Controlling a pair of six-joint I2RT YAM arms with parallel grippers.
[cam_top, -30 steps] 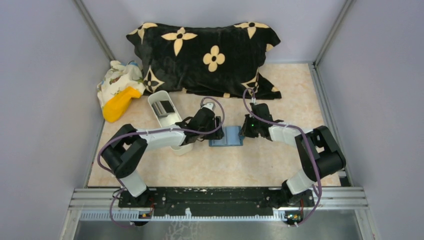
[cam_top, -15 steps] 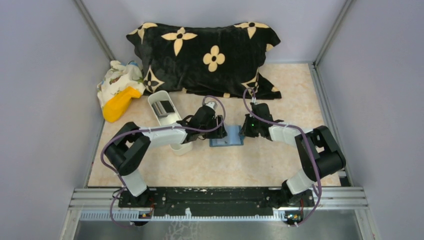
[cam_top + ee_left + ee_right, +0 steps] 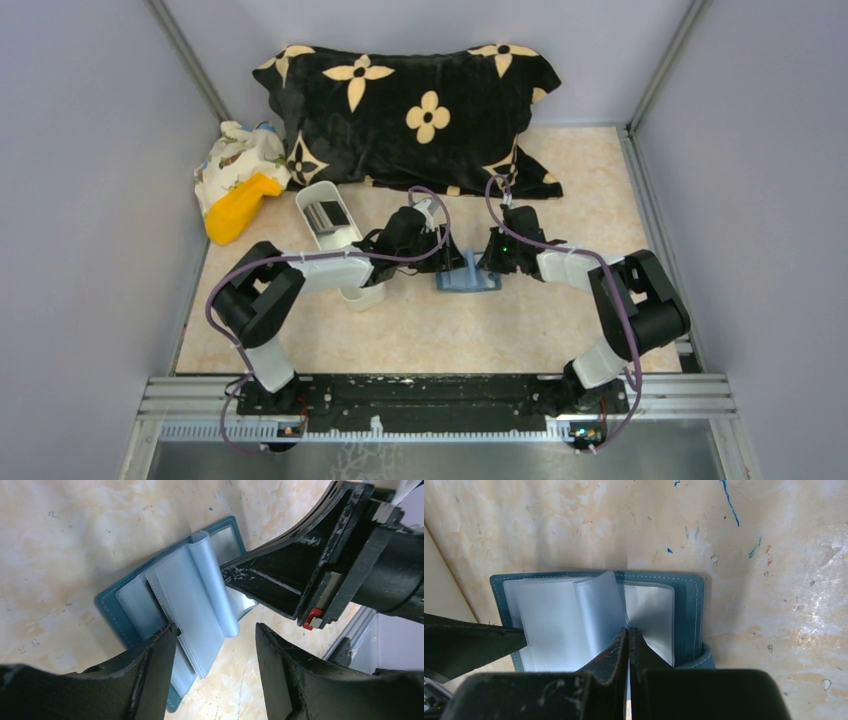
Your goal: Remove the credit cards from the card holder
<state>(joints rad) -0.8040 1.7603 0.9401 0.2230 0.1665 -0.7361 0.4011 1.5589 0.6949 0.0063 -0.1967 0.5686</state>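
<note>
table (image 3: 420,340), near edge: 2 arm bases are bolted side by side, both arms reached inward to the middle so the work is split. the card holder (image 3: 468,281) is laid open flat on the table between them, blue cover down, clear sleeves (image 3: 192,605) up so the pockets can be reached. right jaws are clenched, tip set down at the fold beside a curled sleeve leaf. this is judged a hold-down so the holder is not dragged; whether a leaf is pinched cannot be told. left jaws are released, spread wide across the edge of the sleeve stack on the other half, nothing gripped. they are judged lined up for a pull at a pocket. no card is seen in the exposed sleeves; any left would be hidden under the leaves. further out, partly under the left arm, a white tray (image 3: 362,296) is kept close as drop point. credit cards (image 3: 327,215), 1 dark and 1 silvery as far as can be made out, lie in it. far back: pillow (image 3: 415,110), patterned cloth (image 3: 235,155), yellow item (image 3: 238,205), not involved.
</note>
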